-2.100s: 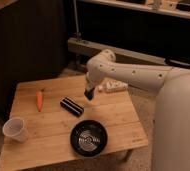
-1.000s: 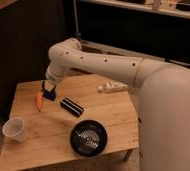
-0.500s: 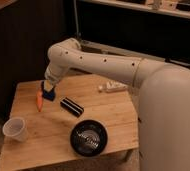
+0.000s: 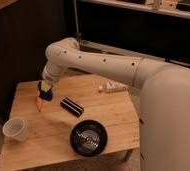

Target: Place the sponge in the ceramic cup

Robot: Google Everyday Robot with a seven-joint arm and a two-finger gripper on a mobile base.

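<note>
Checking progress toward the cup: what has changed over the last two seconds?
The gripper, shut on the sponge, swung from over the black bar to just above the carrot, nearer the ceramic cup, and has barely moved since. Cup, bar, carrot and black bowl stayed put.

Our white arm [image 4: 103, 62] reaches from the body at 3 o'clock toward 10 o'clock, then bends down. Our end effector [image 4: 45, 91] points toward 6 o'clock, fingers clamped on the sponge [image 4: 47, 95].
</note>
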